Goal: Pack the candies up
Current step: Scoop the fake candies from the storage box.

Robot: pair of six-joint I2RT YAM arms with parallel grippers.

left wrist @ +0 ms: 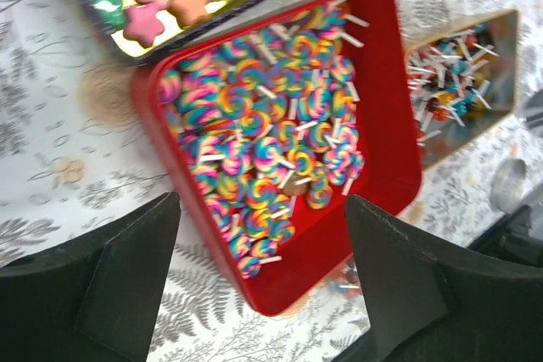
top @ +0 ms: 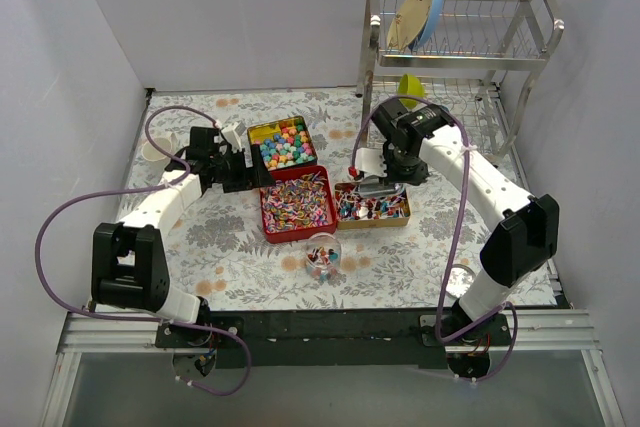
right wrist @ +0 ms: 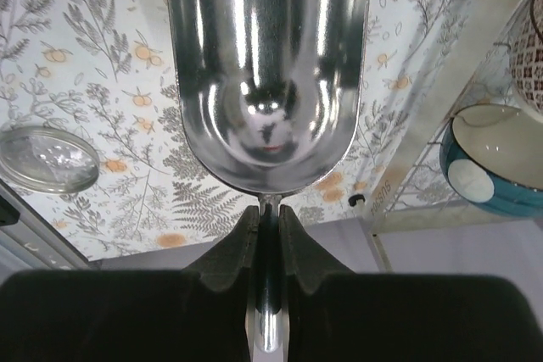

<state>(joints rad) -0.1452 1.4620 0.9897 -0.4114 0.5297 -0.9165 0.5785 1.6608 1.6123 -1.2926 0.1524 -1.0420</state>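
Three open tins hold the candies: pastel star sweets in a gold tin (top: 282,143), rainbow swirl lollipops (left wrist: 271,125) in a red tin (top: 297,204), and small mixed lollipops in a second gold tin (top: 372,207). A clear glass cup (top: 322,253) with a few candies stands in front of them. My left gripper (top: 243,169) is open and empty, and its fingers (left wrist: 136,252) are above the red tin's left side. My right gripper (top: 385,179) is shut on the handle of a metal scoop (right wrist: 267,65). The scoop is empty and sits over the second gold tin's far edge.
A steel dish rack (top: 460,57) with a blue plate and a green cup stands at the back right. Its leg and a blue bowl (right wrist: 496,158) show in the right wrist view. A clear round glass piece (right wrist: 47,158) lies near the scoop. A white cup (top: 155,152) sits far left.
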